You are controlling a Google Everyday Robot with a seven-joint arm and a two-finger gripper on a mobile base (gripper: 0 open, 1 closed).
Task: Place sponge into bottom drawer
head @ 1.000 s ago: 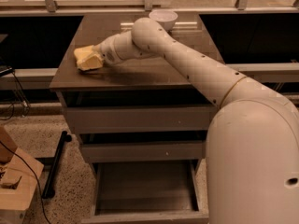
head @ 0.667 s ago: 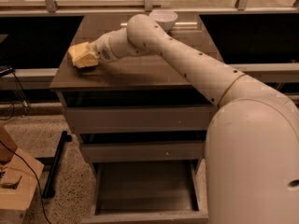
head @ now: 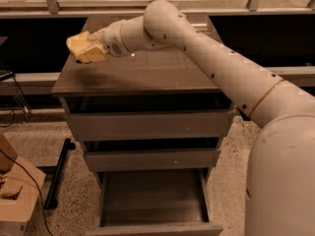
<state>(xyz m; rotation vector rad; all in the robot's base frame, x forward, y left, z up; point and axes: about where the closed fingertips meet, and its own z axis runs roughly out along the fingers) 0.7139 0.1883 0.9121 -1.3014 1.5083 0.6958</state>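
The pale-yellow sponge [head: 84, 48] is held in my gripper [head: 92, 47], lifted a little above the left rear part of the cabinet top [head: 142, 75]. The gripper is shut on the sponge, and my white arm reaches in from the right across the cabinet. The bottom drawer [head: 152, 200] is pulled out below the two upper drawers, showing its bare inside. The sponge is up and to the left of the open drawer.
The two upper drawers [head: 147, 127] are pushed nearly in. A cardboard box [head: 15, 195] and a black stand leg [head: 56, 173] are on the speckled floor at the left. A rail and glass run along the back.
My gripper has lifted the sponge off the cabinet top and carried it left and upward. The white bowl at the back is now hidden behind the arm.
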